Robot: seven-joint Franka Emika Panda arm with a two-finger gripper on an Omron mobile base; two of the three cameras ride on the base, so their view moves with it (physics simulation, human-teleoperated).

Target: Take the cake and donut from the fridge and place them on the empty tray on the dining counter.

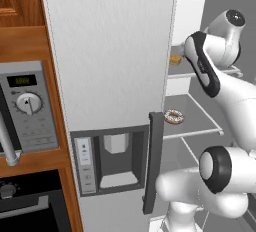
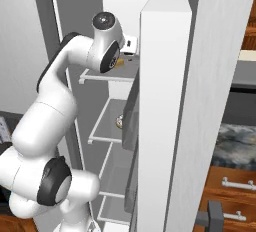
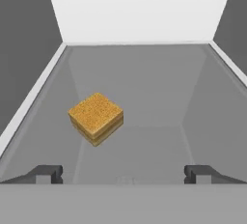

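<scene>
End effector (image 3: 123, 174): wide apart in the hand view, its two dark tips standing at either side, nothing between them.
Cake (image 3: 96, 117): a small tan-brown square lay flat on the grey shelf (image 3: 159, 97), just beyond the tips and left of the middle, touching neither. From the left base view it showed as a tan bit (image 1: 175, 59) on the upper shelf, beside the arm's forearm.
Donut (image 1: 173, 116): rested on the shelf below the cake's, near its front edge; the ring was pale-frosted with a brown rim. In the right base view it peeked out beside the door edge (image 2: 120, 121).
Fridge (image 1: 110, 51): right door stood open, the arm reaching inside; the dispenser panel (image 1: 112, 158) sat on the shut left door.
Back wall (image 3: 140, 8): white, behind the cake's shelf.
</scene>
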